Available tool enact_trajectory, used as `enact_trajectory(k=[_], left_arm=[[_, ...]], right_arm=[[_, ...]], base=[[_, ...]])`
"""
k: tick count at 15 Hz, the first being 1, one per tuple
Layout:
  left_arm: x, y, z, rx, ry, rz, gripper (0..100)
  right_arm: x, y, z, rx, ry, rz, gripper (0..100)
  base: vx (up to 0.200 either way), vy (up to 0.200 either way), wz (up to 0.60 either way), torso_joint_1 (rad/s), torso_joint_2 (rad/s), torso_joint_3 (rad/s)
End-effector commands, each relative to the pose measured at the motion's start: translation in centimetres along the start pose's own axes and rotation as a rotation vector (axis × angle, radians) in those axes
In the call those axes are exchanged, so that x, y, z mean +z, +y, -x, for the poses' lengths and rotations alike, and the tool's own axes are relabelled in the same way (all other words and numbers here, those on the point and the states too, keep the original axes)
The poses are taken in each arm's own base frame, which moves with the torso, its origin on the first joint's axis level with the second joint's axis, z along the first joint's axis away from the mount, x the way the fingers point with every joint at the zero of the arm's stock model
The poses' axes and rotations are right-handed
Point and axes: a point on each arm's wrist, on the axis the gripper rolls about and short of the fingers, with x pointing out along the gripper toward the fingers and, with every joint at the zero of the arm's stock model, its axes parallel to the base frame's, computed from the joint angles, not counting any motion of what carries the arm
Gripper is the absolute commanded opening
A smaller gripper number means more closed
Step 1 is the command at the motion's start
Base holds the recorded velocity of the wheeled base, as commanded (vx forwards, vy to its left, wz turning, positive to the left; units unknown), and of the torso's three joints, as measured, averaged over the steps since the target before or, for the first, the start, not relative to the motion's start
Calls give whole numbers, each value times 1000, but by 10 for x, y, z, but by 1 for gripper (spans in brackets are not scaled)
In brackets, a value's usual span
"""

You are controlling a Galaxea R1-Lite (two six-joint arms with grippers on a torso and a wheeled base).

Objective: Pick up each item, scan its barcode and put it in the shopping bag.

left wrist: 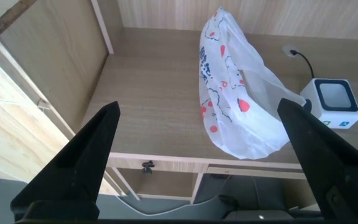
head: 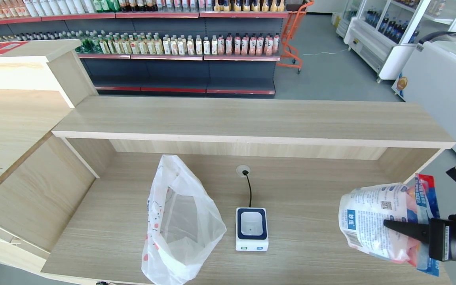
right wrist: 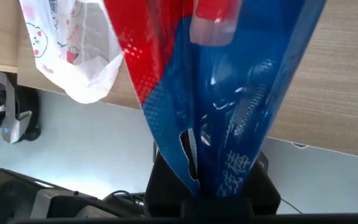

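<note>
A: Where's our packet (head: 370,221)?
B: Lower right of frame, clamped in our right gripper (head: 396,228). The printed face is up, probably so we can find the barcode for the scanner (head: 251,228) at bottom centre.
A: Left gripper (left wrist: 199,109)?
B: Fingers apart, holding nothing, facing the shopping bag (head: 180,225). The bag stands open left of the scanner, ready to receive the packet.
</note>
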Motion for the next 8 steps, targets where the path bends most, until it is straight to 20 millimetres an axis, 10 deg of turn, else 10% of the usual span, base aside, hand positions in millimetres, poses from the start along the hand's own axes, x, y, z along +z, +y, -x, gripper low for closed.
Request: enact_trajectory(k=[1,8], left_arm=[[0,0,0,0,1,-7,100],[0,0,0,0,-1,-6,100]], right_arm=[[1,1,3,2,-2,-11,0],[-5,4,1,3,96,-19,0]], base=[[0,200,0,-12,-2,12],[-29,0,0,0,1,0]])
